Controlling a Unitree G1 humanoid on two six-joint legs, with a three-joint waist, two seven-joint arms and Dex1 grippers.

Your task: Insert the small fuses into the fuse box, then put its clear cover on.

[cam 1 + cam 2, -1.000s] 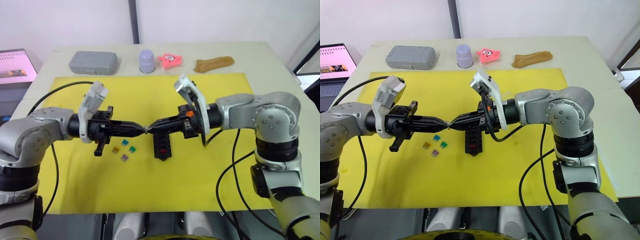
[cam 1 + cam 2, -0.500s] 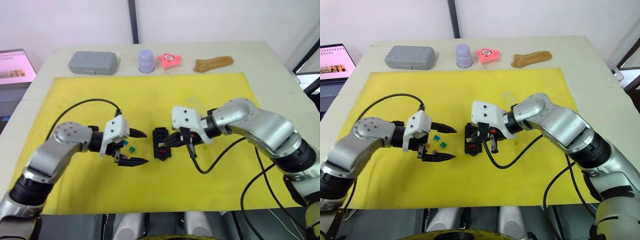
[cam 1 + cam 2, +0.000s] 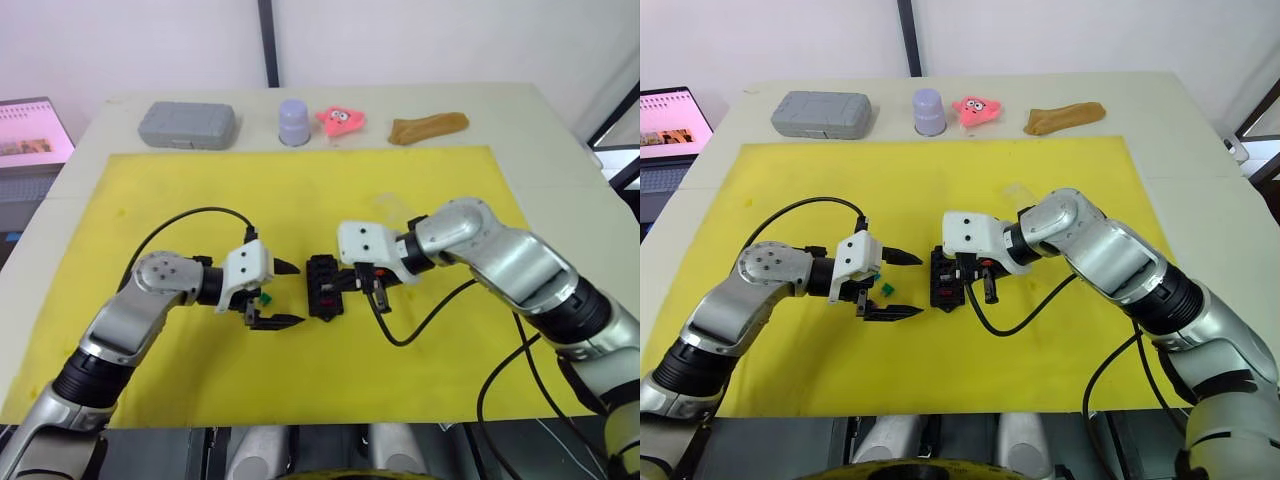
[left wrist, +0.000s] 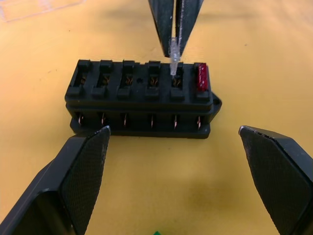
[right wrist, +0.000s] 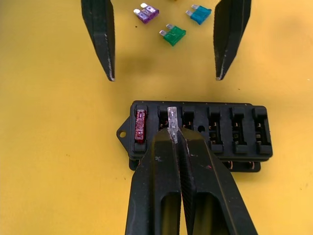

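The black fuse box [image 3: 322, 286] lies mid-mat with a red fuse [image 4: 202, 78] seated in one end slot. My right gripper [image 5: 175, 133] is shut on a pale, see-through grey fuse [image 5: 172, 118], holding it upright over the slot beside the red one. My left gripper [image 3: 299, 294] stands open just left of the box, one finger toward each end of it, holding nothing. Purple [image 5: 145, 12], green [image 5: 172, 35] and teal [image 5: 198, 13] fuses lie loose on the mat behind the left fingers. The clear cover [image 3: 1016, 190] shows faintly on the mat beyond the box.
A yellow mat [image 3: 180, 190] covers the table. Along the far edge stand a grey case [image 3: 187, 125], a lilac cup [image 3: 294, 121], a pink star toy [image 3: 340, 119] and a brown piece [image 3: 428, 127]. A laptop [image 3: 30, 130] sits off to the left.
A second ago both grippers met tip to tip above the mat. The left has since opened and dropped beside the box; the right brought the pale fuse down to the box.
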